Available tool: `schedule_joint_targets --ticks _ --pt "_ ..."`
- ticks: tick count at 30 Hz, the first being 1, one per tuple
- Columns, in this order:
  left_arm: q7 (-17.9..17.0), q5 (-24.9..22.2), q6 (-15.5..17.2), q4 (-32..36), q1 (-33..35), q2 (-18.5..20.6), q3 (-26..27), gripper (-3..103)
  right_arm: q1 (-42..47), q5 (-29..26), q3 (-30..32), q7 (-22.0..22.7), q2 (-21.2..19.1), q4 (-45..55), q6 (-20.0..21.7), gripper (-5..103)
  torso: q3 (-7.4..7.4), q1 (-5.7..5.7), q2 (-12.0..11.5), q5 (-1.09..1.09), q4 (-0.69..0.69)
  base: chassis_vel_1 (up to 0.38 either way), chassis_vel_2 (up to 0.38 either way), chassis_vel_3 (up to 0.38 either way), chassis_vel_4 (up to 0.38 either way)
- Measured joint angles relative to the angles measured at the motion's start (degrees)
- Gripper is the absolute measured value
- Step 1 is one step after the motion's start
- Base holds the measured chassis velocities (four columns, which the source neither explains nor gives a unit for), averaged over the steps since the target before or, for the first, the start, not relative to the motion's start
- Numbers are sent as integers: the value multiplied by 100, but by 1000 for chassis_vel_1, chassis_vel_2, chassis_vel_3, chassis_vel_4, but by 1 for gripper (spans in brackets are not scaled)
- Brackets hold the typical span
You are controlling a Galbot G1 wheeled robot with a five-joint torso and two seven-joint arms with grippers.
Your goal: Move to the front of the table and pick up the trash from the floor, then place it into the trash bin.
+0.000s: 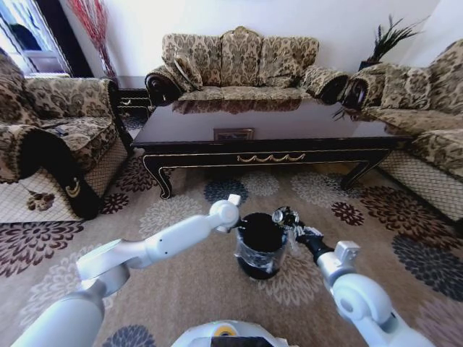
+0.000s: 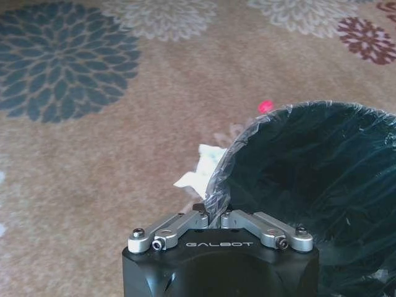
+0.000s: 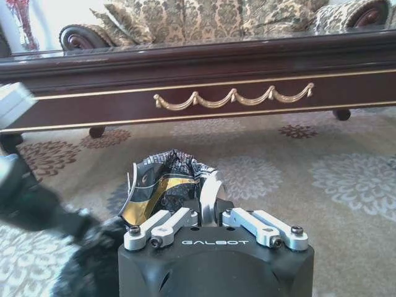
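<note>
Head view: the robot faces the long side of the table (image 1: pixel 264 134), a glossy dark coffee table with gold scroll ornament on its apron, standing on the floor (image 1: pixel 181 289), a beige carpet with round flower medallions. The trash bin (image 1: pixel 259 246), black with a crinkly clear liner, stands on the carpet near the robot, between the two arms and nearer than the table. The left gripper (image 2: pixel 220 213) reaches in from the left to the bin's left rim; in the left wrist view its fingers are closed together on the edge of the clear liner at the rim. Just beyond the bin on that side a crumpled white paper (image 2: pixel 199 173) lies on the carpet, touching or nearly touching the bin wall, and a small red spot (image 2: pixel 265 106) shows on the carpet farther off. The right gripper (image 1: pixel 286 217) hovers at the bin's right rim, its fingers clamped on a crumpled wrapper (image 3: pixel 162 185), dark with silver and yellow, held above the bin's edge. Patterned sofas (image 1: pixel 239 61) surround the table on the left, far and right sides.
</note>
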State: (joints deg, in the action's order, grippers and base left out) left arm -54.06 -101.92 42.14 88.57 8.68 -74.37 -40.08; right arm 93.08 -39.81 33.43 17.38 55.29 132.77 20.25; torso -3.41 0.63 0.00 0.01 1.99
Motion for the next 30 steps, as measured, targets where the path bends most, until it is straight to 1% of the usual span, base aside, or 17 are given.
schedule_joint_targets --ticks 4,6,9,12,14,16,17,18,20,21,23,24,25,26,27,28,30 --pt "-39 -18 0 -9 4 -126 79 4 194 462 -169 -5 79 -1 -27 9 0 0 0 0 -2 0 0 0 0" --pt "-46 -34 -1 11 -1 -144 90 4 240 573 -205 -5 105 -20 -42 12 0 0 0 -1 -2 0 0 0 0" --pt "-56 -65 0 74 -28 -125 81 4 225 602 -200 13 109 -27 -45 28 0 0 0 0 -1 0 0 0 0" --pt "-66 -63 0 83 -14 -102 82 4 204 546 -146 23 88 6 -39 33 0 0 0 -1 -3 0 0 0 0" --pt "-73 -56 0 83 6 -93 83 4 219 483 -108 24 80 50 -32 44 0 0 0 -1 -4 0 0 0 0" --pt "-73 -55 0 83 8 -88 85 4 228 472 -101 24 79 63 -30 44 0 0 0 -2 -3 0 0 0 0" --pt "-73 -55 0 94 8 -46 94 4 228 463 -93 21 79 76 -34 56 0 0 0 -1 -1 0 0 0 0" --pt "-76 -53 0 108 8 -12 101 4 219 459 -90 20 81 78 -44 56 0 0 0 -1 0 0 0 0 0" --pt "-85 -41 0 215 17 231 167 4 113 394 -75 37 99 80 -186 67 0 0 0 -1 2 0 0 0 0" --pt "-85 -41 0 215 17 231 167 4 113 394 -75 37 99 80 -186 67 0 0 0 -1 2 0 0 0 0" --pt "-84 1 0 328 61 582 271 4 -13 38 -82 49 101 82 -502 78 0 0 0 -3 -1 0 0 0 0" --pt "-101 29 0 374 95 734 344 4 -76 -164 -98 83 101 87 -603 78 0 0 0 -2 -2 0 0 0 0" --pt "-108 68 0 447 192 1026 552 4 -245 -516 -118 159 103 77 -788 89 0 0 0 -3 -7 0 0 0 0" --pt "-108 68 0 447 192 1026 552 4 -245 -516 -118 159 103 77 -788 89 0 0 0 -3 -7 0 0 0 0" --pt "-107 87 0 497 261 1190 696 4 -378 -628 -120 188 104 16 -880 94 0 0 0 -4 -6 0 0 0 0" --pt "-106 97 0 527 311 1283 793 4 -447 -669 -120 198 103 -35 -907 94 0 0 0 -4 -6 0 0 0 0" --pt "-90 153 0 666 556 1686 1206 4 -713 -750 -109 234 89 -328 -923 99 0 0 0 -4 -2 0 0 0 0"
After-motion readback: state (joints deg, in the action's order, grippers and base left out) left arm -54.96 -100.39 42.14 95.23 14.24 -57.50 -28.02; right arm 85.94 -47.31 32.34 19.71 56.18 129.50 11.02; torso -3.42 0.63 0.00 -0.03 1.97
